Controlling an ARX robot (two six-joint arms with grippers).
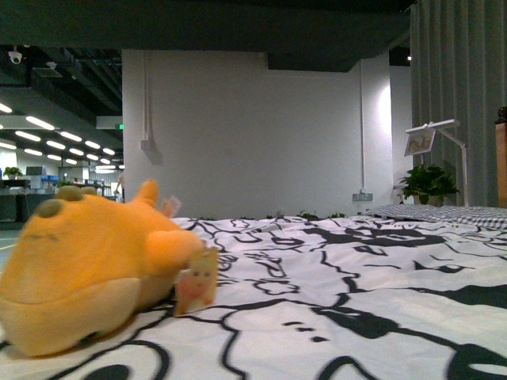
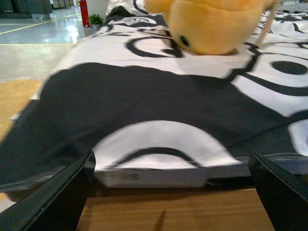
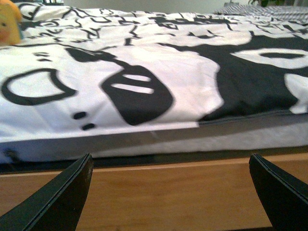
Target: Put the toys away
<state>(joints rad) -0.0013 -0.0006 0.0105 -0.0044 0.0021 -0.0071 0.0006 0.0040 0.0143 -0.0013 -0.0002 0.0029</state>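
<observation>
An orange-yellow plush toy (image 1: 87, 265) lies on the black-and-white patterned bedspread (image 1: 341, 301) at the left of the front view, a paper tag (image 1: 198, 289) hanging from it. In the left wrist view the toy (image 2: 211, 24) rests farther up the bed, well beyond my open left gripper (image 2: 171, 192), which hovers over the wooden bed edge (image 2: 168, 209). My right gripper (image 3: 171, 192) is open too, empty, over the wooden edge (image 3: 168, 192); a sliver of the toy (image 3: 9, 21) shows far off. Neither arm appears in the front view.
A white wall (image 1: 253, 134) stands behind the bed. A potted plant (image 1: 428, 184) and a white lamp (image 1: 436, 131) sit at the back right by a grey curtain (image 1: 459, 95). Open office floor (image 2: 33, 43) lies beside the bed.
</observation>
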